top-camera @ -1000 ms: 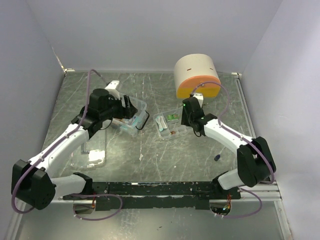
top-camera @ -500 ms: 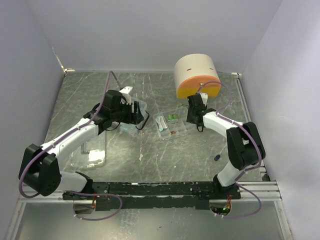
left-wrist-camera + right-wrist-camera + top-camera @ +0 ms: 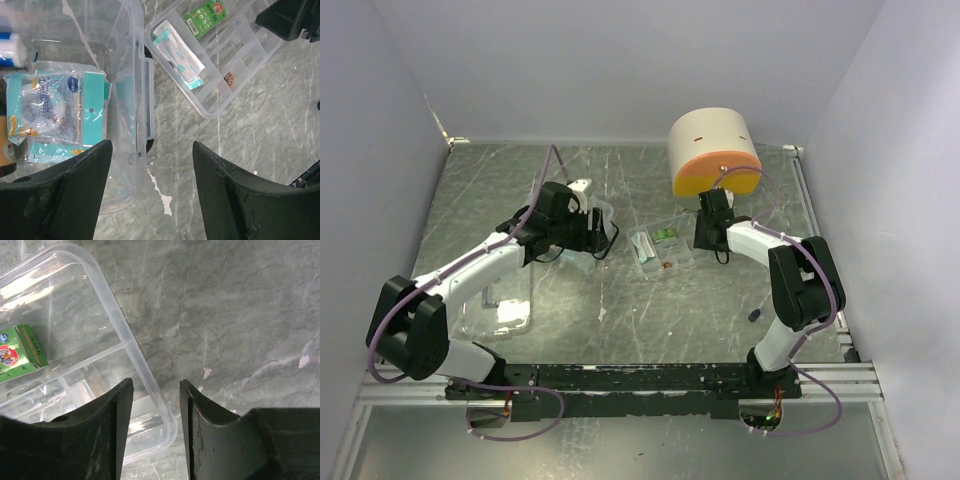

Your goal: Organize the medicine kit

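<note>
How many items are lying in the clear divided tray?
3: a green packet at one end, a teal-and-white plaster alongside it, a round orange item in a small compartment. Others may be hidden.

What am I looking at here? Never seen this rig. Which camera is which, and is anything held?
The machine is a white-and-black left arm and a matching right arm, bolted at the near edge of a grey marbled table. The wide picture comes from a fixed camera above and behind them; the other two come from wrist cameras, each looking past its own black fingers. On the table: a small clear plastic box holding teal-and-white packets, a clear divided tray with a green sachet in it, a beige rounded cabinet with an orange-and-yellow front, and a flat clear plastic piece, likely a lid. The left tool stands open astride the box's wall. The right tool stands open astride the tray's rim. Neither holds anything.
</note>
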Motion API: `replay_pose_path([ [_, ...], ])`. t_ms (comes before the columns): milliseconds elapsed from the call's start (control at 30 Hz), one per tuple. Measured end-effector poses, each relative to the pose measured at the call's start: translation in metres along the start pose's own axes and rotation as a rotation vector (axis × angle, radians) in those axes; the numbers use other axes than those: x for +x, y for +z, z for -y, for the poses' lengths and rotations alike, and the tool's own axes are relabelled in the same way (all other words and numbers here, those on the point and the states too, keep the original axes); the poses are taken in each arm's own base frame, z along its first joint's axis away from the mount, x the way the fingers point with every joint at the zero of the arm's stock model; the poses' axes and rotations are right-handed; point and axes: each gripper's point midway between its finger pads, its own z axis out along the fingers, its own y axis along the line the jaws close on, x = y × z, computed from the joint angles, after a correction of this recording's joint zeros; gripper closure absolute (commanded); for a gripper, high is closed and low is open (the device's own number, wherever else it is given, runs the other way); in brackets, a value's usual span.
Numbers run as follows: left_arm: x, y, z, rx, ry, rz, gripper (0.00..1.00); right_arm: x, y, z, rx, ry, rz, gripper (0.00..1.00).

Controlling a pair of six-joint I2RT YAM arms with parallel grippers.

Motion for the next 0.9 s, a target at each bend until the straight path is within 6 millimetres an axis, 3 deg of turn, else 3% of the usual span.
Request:
replay_pose_path([
  [300, 0.006, 0.001, 0.004, 0.019, 0.001, -0.022, 0.25, 0.016, -0.007, 0.0, -0.016, 0.038, -0.044, 0.56],
  [633, 0.013, 0.001, 0.015, 0.053, 0.014, -0.048, 0.26, 0.063, -0.034, 0.009, -0.037, 0.125, -0.13, 0.51],
  [900, 0.024, 0.005, 0.03, 0.089, 0.048, -0.082, 0.3, 0.097, -0.06, 0.002, -0.104, 0.144, -0.172, 0.49],
])
